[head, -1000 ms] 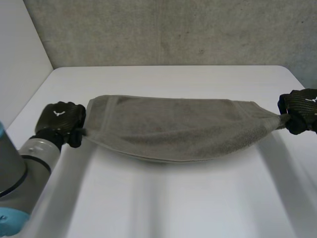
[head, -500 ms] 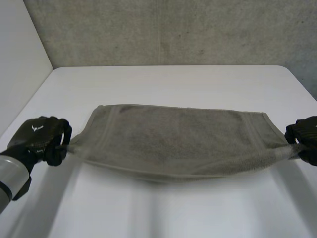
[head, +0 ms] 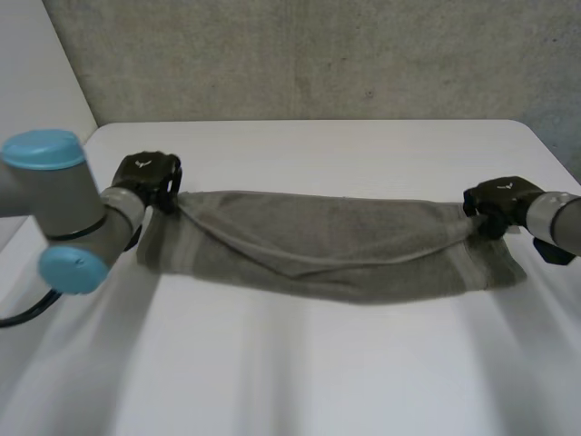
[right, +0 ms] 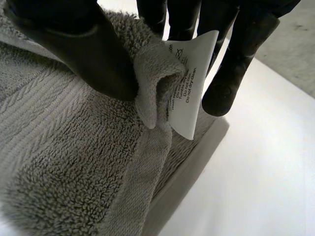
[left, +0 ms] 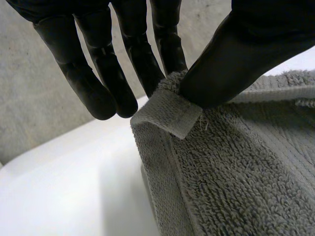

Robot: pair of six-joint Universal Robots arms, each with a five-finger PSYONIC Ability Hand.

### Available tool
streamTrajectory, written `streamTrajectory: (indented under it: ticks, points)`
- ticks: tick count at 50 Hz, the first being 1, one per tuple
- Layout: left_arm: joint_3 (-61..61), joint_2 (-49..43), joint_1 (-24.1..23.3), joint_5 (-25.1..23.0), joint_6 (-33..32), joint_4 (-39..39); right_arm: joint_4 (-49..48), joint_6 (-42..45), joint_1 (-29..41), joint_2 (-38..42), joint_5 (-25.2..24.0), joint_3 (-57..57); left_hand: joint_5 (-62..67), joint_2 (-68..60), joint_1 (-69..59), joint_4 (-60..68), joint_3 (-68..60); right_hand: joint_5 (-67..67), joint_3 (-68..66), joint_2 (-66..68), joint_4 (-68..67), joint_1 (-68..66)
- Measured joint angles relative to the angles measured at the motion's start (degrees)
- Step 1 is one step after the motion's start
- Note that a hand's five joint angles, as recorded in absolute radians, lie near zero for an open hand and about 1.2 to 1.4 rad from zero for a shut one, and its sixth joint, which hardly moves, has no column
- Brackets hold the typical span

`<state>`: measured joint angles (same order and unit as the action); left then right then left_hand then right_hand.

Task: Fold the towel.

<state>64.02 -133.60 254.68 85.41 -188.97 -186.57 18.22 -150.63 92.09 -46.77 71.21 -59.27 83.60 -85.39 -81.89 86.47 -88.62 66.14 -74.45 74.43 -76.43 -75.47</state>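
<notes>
I see the left hand (head: 145,174) and right hand (head: 497,196) each clamped in a pinch on an opposite end corner of the towel (head: 336,250), which lies doubled over on the counter (head: 309,363) between them.

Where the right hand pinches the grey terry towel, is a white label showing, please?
Yes, a white label juts from the towel corner the right hand pinches.
</notes>
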Motion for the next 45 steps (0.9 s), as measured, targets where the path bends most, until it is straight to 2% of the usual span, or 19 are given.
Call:
streamTrajectory:
  ticks: [7,13,16,17,18,19,20,21,22,23,24,25,26,29,35,45]
  points:
    - [-15.21,-10.67,-1.86,2.58,-0.13,0.37,-7.83,-4.06,2.1,5.15,5.5,5.57,0.0,0.0,0.0,0.0,-0.03,0.0,0.0,0.0,0.0,0.0]
    - [-22.11,-15.82,-2.71,3.84,-0.24,0.33,-13.55,-4.58,3.08,7.35,9.53,7.52,0.0,0.0,0.0,0.0,-0.05,-1.87,1.36,-1.45,1.89,2.06]
    - [-23.86,-17.52,-3.04,4.0,-0.25,0.07,-14.95,-4.45,3.44,8.55,10.85,8.54,-0.11,0.39,0.01,-0.63,1.08,-14.76,12.82,-13.31,14.69,13.97]
    - [-24.16,-17.97,-3.19,3.97,-0.23,-0.07,-15.16,-4.38,3.55,8.94,11.16,8.83,-0.16,0.87,0.02,-1.7,2.85,-26.42,23.84,-24.55,25.75,25.28]
    - [-24.3,-18.2,-3.29,3.96,-0.21,-0.19,-15.23,-4.35,3.62,9.16,11.32,8.97,-3.65,4.51,4.23,-5.86,7.23,-32.51,30.7,-31.66,32.63,32.36]
    - [-24.41,-18.5,-3.44,3.92,-0.19,-0.4,-15.28,-4.28,3.76,9.58,11.67,9.19,-13.71,15.65,14.56,-17.84,18.67,-45.84,43.0,-44.3,43.83,44.69]
    - [-24.42,-18.62,-3.51,3.92,-0.19,-0.49,-15.28,-4.26,3.82,9.73,11.83,9.27,-19.76,21.68,20.86,-22.9,24.56,-51.61,47.36,-48.67,49.25,49.94]
    - [-24.38,-18.86,-3.68,3.94,-0.2,-0.69,-15.25,-4.21,3.92,9.97,12.22,9.39,-34.15,36.18,35.86,-38.0,37.93,-60.07,56.57,-57.32,58.46,57.4]
    - [-24.34,-18.93,-3.75,3.96,-0.22,-0.78,-15.21,-4.18,3.98,10.12,12.56,9.45,-41.39,42.09,41.97,-45.39,45.09,-62.56,58.83,-59.19,60.69,59.34]
    - [-24.27,-18.97,-3.85,3.98,-0.22,-0.91,-15.13,-4.15,4.05,10.25,13.11,9.49,-52.23,52.5,52.58,-56.17,55.76,-62.89,60.25,-60.25,61.88,60.8]
    - [-24.21,-18.97,-3.91,4.01,-0.22,-0.97,-15.09,-4.14,4.07,10.27,13.41,9.49,-55.74,55.83,56.63,-59.48,59.25,-62.89,60.54,-60.3,62.02,61.13]
    - [-24.03,-18.89,-4.05,4.09,-0.21,-1.06,-14.98,-4.16,4.13,10.24,14.23,9.47,-65.24,65.51,63.83,-68.14,69.36,-62.89,60.59,-60.3,62.02,61.62]
    - [-23.89,-18.8,-4.12,4.18,-0.2,-1.09,-14.92,-4.19,4.16,10.16,14.86,9.4,-67.97,68.09,65.36,-69.69,71.64,-62.89,60.59,-60.3,62.02,61.81]
    - [-23.52,-18.4,-4.22,4.54,-0.15,-1.07,-14.86,-4.34,4.21,9.66,16.09,8.96,-69.77,69.54,65.73,-70.32,73.26,-62.89,60.59,-60.3,62.02,62.0]
    - [-20.35,-14.53,-3.95,6.84,0.08,-0.77,-14.95,-4.46,3.98,3.81,17.4,4.84,-70.06,69.7,65.87,-70.32,73.49,-62.89,60.59,-60.3,62.02,62.0]
    - [-3.84,-1.36,-3.06,8.42,0.15,-1.5,-15.27,-4.03,3.55,-9.33,13.85,-10.47,-70.31,69.76,66.14,-70.33,73.8,-62.89,60.59,-60.3,62.02,62.01]
